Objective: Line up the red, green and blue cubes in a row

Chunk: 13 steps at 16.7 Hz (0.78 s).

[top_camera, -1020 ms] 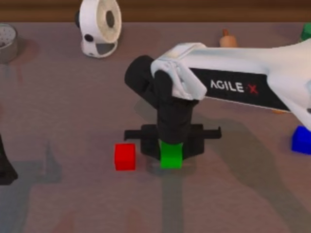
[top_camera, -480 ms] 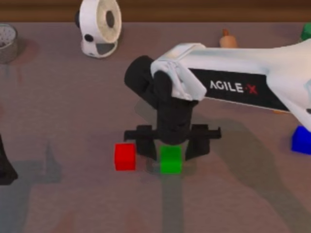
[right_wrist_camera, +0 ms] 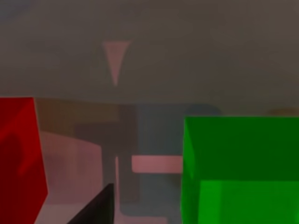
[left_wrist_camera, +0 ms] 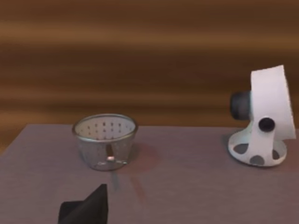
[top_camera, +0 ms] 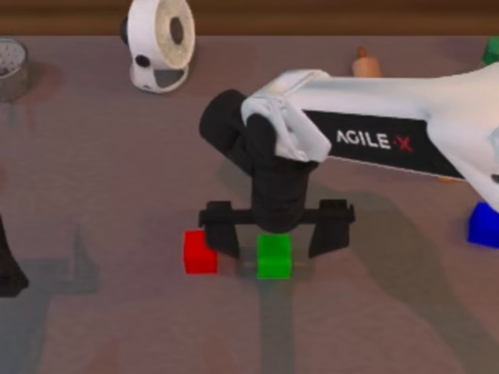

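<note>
From above, the right gripper (top_camera: pixel 273 238) is being held over the middle of the table (top_camera: pixel 117 156), its fingers spread wide apart and grasping nothing. The green cube (top_camera: pixel 274 256) is lying on the table between the fingers, clear of both. The red cube (top_camera: pixel 199 252) is sitting just beside it toward the table's left, level with it, while the blue cube (top_camera: pixel 484 224) is lying well apart at the right edge. The left arm (top_camera: pixel 8 265) is being kept at the left edge; whether its gripper is released or clenched cannot be told.

In the left wrist view, a metal strainer (left_wrist_camera: pixel 104 141) and a white fan (left_wrist_camera: pixel 261 123) are being shown.

In the right wrist view, the green cube (right_wrist_camera: pixel 240 170) and red cube (right_wrist_camera: pixel 21 158) are being seen apart on the table.
</note>
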{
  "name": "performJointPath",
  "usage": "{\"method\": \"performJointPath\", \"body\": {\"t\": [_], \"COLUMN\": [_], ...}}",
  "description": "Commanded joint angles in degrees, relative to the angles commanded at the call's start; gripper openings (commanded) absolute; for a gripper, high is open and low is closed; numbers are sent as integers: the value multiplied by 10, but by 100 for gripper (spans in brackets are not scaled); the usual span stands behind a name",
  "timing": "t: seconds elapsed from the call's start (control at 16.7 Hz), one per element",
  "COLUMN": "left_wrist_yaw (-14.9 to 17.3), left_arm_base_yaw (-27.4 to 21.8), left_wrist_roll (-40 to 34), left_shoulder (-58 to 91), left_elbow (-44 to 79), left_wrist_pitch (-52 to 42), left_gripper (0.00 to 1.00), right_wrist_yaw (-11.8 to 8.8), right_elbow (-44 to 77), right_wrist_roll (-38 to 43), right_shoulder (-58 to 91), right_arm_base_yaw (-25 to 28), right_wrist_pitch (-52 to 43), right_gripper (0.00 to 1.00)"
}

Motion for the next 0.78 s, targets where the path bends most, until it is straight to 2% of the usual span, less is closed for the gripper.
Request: {"method": "performJointPath", "body": {"t": [0.24, 0.54, 0.78], "left_wrist_yaw": [0, 0, 0], "left_arm_base_yaw": [0, 0, 0], "left_wrist_roll": [0, 0, 0], "left_shoulder": [0, 0, 0], "left_elbow": [0, 0, 0], "left_wrist_pitch": [0, 0, 0], "left_gripper": [100, 100, 100], "right_wrist_yaw": [0, 0, 0], "right_elbow": [9, 81, 101], "right_wrist_roll": [0, 0, 0], "right_shoulder": [-2, -26, -37], "right_arm_base_yaw": [0, 4, 4], "right_wrist_pitch": [-10, -114, -138], "right_gripper": [100, 100, 100]}}
